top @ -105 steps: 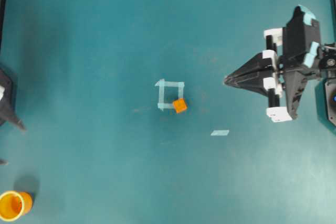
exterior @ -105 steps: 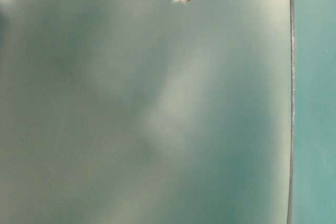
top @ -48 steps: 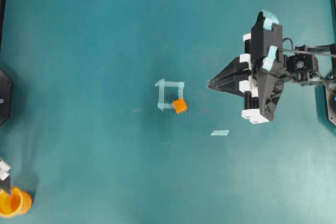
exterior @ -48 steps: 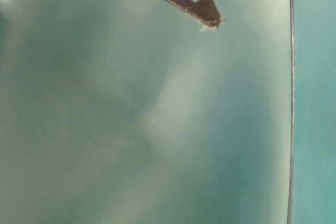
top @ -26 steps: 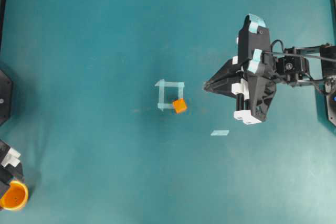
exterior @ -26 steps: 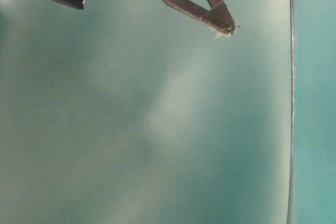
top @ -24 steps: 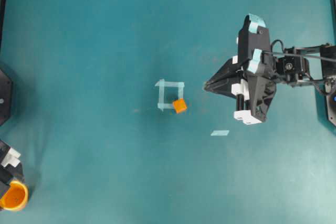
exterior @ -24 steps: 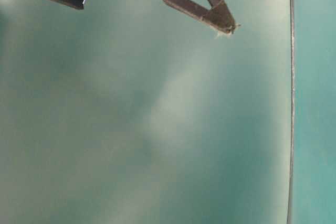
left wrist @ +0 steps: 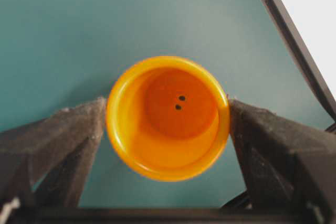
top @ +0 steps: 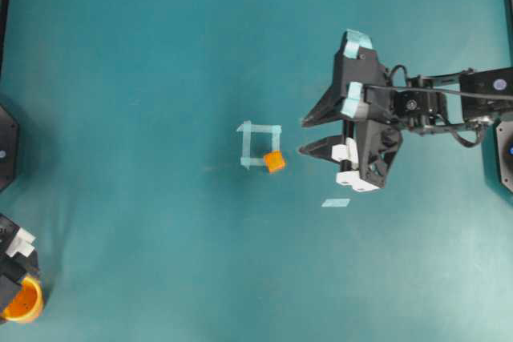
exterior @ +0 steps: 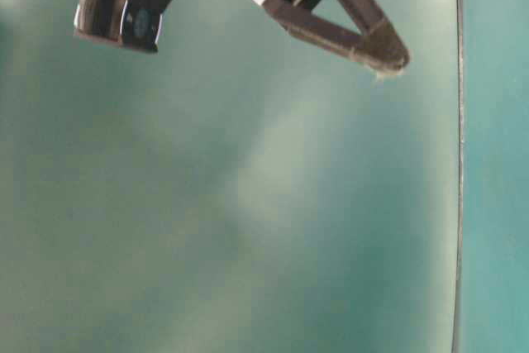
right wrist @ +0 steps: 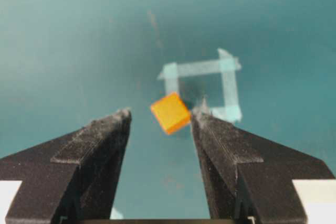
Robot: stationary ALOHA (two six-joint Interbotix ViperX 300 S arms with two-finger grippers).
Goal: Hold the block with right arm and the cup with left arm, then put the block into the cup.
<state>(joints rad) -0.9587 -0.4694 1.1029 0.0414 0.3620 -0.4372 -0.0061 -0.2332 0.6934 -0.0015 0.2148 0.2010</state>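
- Left wrist view, nearest: the cup [left wrist: 168,118] stands upright, mouth facing the camera, two small dark dots on its floor. It sits between the spread fingers of the left gripper [left wrist: 168,129]; each fingertip lies at the rim, and contact cannot be confirmed. Jaws released, not clamped.
- Right wrist view: the block [right wrist: 170,112] rests on the table, turned corner-on, no long axis. It lies just beyond the parted tips of the right gripper [right wrist: 160,116], at a corner of the tape square [right wrist: 202,85]. Jaws released.
- Overhead, lower left corner: cup partly cut off and covered by the left arm.
- Overhead, centre right: right arm [top: 417,110] reaches leftward, fingertips short of the block.
- Table-level view: blurred; only dark gripper parts at the top.
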